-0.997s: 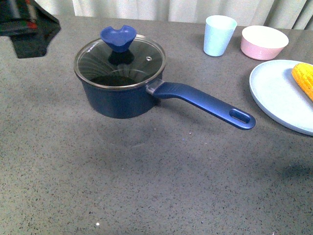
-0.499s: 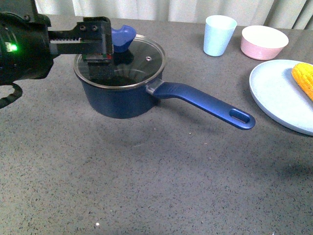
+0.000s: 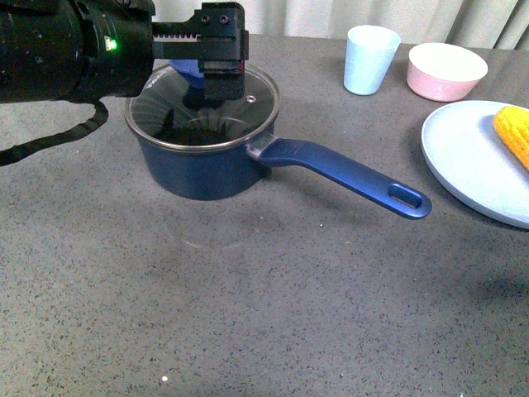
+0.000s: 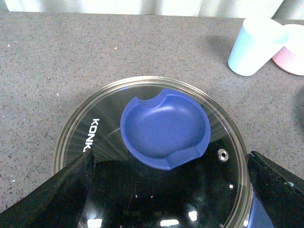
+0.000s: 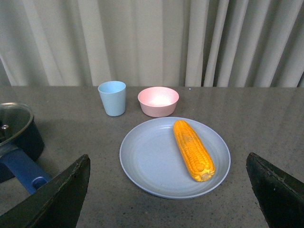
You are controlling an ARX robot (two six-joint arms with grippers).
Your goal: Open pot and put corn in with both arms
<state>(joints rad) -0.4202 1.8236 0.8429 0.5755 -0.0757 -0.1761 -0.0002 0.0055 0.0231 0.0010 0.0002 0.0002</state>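
Nothing done yet: lid (image 3: 258, 98) on, corn (image 5: 192, 149) on its plate (image 5: 142, 161).
My left gripper (image 4: 169, 156) hangs spread over the knob (image 4: 165, 128) of the pot (image 3: 207, 169); the right gripper (image 5: 167, 159), also spread, faces the corn from well short. Only the right wrist view shows the corn whole; the front view clips it.

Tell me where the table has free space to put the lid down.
Bare table lies in front of the pot and its handle, toward the robot. The far right is crowded: cup, pink bowl, plate holding the corn.
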